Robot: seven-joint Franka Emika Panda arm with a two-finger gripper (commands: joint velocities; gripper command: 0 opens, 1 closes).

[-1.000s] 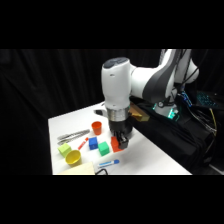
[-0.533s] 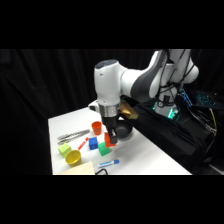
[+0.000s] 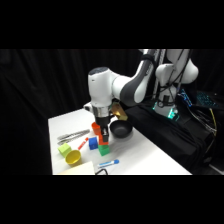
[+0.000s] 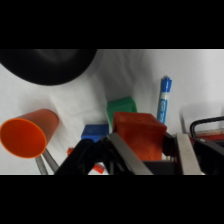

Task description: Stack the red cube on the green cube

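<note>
Tool grips red cube; wrist view shows fingers

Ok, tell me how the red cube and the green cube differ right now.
The red cube is orange-red and clamped in the claw; the green cube is emerald and free. In the wrist view the red cube sits nearer the camera, overlapping the green cube, which rests on the table. Both are small solid cubes.

A white table stands before black curtains.
</note>
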